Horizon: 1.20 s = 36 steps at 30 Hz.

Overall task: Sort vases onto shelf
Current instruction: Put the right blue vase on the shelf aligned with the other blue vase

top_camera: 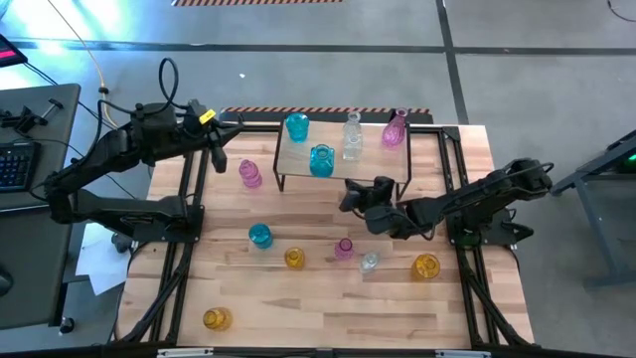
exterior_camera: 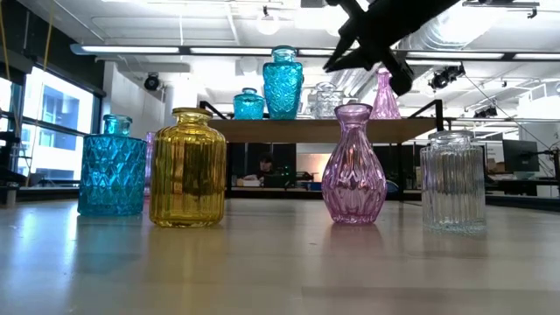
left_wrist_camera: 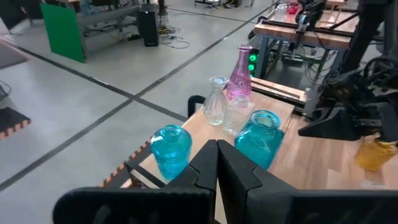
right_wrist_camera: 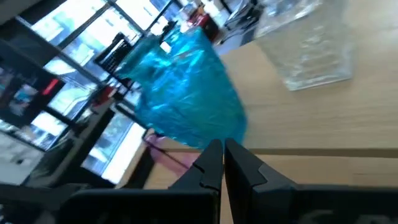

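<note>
The vases are smooth, rigid, breakable glass, likely slippery, so the narrow neck looks the safest hold. Four stand on the shelf (top_camera: 393, 154); the rest are scattered over the table (top_camera: 318, 298). The teal vase (top_camera: 321, 159) at the shelf's front edge sits just beside the right end effector (top_camera: 350, 195), closed and empty. The left end effector (top_camera: 216, 159), also closed, waits near a pink vase (top_camera: 249, 173).

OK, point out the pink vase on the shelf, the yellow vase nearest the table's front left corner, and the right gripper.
pink vase (top_camera: 395, 130), high view, on its rounded body.
yellow vase (top_camera: 216, 319), high view, on the middle of its body.
right gripper (top_camera: 345, 198), high view, at its shut fingertips just in front of the shelf (top_camera: 383, 164).
</note>
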Tool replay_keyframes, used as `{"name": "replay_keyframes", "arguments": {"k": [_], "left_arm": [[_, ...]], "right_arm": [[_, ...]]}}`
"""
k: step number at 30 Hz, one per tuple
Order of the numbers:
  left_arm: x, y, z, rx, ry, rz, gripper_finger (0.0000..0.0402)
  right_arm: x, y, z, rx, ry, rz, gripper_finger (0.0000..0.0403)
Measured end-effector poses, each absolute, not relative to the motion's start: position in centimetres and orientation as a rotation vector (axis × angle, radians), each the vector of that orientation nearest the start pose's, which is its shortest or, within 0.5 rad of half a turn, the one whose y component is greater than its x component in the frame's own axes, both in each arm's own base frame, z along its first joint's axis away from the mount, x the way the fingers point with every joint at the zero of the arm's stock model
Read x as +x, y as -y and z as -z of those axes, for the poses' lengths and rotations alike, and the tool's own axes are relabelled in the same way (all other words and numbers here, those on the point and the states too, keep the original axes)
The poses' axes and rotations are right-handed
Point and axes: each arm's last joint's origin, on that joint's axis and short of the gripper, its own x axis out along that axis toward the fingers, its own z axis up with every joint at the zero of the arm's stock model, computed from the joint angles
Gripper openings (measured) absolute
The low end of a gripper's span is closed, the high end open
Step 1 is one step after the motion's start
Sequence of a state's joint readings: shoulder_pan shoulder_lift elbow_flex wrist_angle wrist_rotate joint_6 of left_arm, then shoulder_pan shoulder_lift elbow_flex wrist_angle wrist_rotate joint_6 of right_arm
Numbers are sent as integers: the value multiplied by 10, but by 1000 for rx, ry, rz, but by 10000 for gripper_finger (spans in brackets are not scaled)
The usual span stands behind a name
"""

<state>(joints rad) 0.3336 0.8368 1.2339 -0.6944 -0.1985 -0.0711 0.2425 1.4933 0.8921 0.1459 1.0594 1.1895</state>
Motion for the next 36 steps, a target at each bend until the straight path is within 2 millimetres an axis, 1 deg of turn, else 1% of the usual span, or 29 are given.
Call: {"name": "replay_keyframes", "arguments": {"k": [4, 7, 10, 15, 18, 22, 26, 32, 36], "left_arm": [[129, -49, -421, -122, -275, -487, 0], [129, -49, -421, -124, -275, -481, 0], [129, -49, -421, -125, -275, -482, 0], [129, -49, -421, -133, -274, -471, 0], [129, -48, -422, -133, -272, -467, 0], [129, -49, -422, -132, -270, -467, 0], [129, -49, -422, -132, -268, -467, 0], [130, -49, -422, -132, -262, -467, 0], [130, -49, -423, -131, -257, -466, 0]], "right_arm": [[311, -45, -250, 864, 192, 847, 0], [313, -43, -254, 877, 222, 832, 0], [314, -42, -254, 903, 224, 814, 0], [316, -44, -254, 998, 183, 722, 0], [316, -43, -254, 1005, 186, 724, 0], [317, -33, -254, 1001, 206, 759, 0], [320, -21, -253, 1005, 174, 737, 0], [321, -16, -254, 1006, 156, 717, 0], [323, -7, -254, 1013, 132, 695, 0]]}}
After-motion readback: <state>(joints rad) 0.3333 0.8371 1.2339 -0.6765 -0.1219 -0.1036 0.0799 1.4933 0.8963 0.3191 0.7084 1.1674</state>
